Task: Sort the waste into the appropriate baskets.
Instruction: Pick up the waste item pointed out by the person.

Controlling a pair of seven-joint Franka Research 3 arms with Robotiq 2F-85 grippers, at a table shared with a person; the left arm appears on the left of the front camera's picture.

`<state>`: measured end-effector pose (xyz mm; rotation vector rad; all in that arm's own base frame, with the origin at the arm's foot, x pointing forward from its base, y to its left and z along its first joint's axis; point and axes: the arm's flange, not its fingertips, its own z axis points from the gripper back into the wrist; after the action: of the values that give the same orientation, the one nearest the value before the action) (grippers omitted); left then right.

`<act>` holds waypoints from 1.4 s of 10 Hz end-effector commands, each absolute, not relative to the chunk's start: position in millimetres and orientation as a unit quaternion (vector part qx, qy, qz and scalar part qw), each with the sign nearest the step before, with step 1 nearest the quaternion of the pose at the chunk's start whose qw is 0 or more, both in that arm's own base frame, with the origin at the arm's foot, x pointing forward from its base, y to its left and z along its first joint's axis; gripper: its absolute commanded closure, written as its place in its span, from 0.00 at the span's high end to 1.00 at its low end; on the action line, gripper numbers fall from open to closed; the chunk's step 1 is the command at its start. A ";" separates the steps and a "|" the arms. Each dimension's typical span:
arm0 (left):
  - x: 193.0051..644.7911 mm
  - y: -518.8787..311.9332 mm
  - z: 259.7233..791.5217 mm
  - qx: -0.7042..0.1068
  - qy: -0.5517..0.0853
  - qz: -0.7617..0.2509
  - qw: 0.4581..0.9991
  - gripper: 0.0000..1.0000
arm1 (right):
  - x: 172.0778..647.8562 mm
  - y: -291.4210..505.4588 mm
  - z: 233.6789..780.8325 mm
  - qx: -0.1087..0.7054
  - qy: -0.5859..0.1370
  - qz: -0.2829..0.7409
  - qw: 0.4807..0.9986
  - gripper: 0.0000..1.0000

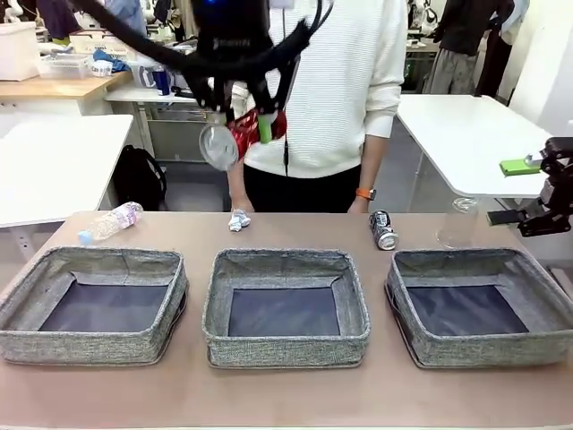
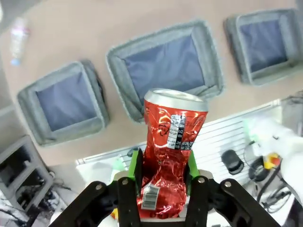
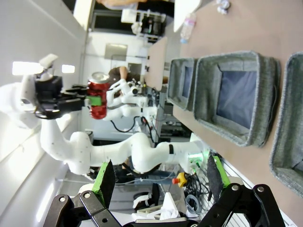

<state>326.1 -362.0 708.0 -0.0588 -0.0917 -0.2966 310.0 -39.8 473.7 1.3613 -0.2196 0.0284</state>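
The crushed red can is pinched between the green pads of the left gripper and held high above the middle basket. The right gripper is spread wide and empty at the table's right edge. Beyond the baskets, from left to right, are laid a pink-labelled bottle, a paper ball, a dark can and a clear cup.

I can drop straight into the left grey woven fabric basket at 9 o'clock, the middle basket or the right basket at 3: their dark bottoms are bare. The far strip is cluttered, with a pink-labelled clear plastic bottle at 10, a crumpled white paper ball at 11, a dark printed can at 1 and a clear cup at 2. The person in the white sweater blocks 12. My wide-open right gripper stands off 3.
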 end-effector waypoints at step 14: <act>336.0 -403.8 758.9 -0.041 -0.059 -0.168 0.983 0.43 | 312.4 -38.4 474.7 0.634 -0.110 0.020 0.765 1.00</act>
<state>337.4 -407.3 759.1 -0.0912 -0.1112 -0.3457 310.0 -39.8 473.7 1.3614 -0.2195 0.0284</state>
